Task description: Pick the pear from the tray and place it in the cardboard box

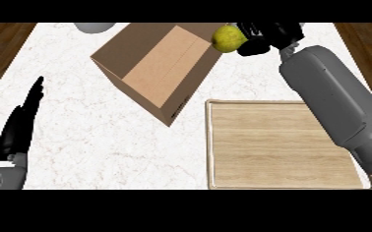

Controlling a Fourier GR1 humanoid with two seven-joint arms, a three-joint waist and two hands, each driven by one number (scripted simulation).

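Observation:
A yellow-green pear (228, 38) hangs in the air at the far right corner of the open cardboard box (161, 66), held by my right hand (265, 37), whose black fingers and thumb curl round its right side. The grey right forearm (330, 96) stretches up from the lower right, crossing above the wooden tray (280, 147). The tray is a pale rectangular board with a raised rim, and nothing lies on the part I can see. My left hand (22, 120) rests open at the left edge, fingers pointing up.
A grey round object (94, 27) peeks in at the counter's far edge, left of the box. Dark wood strips (15, 37) border the white marble counter (94, 142) at both far corners.

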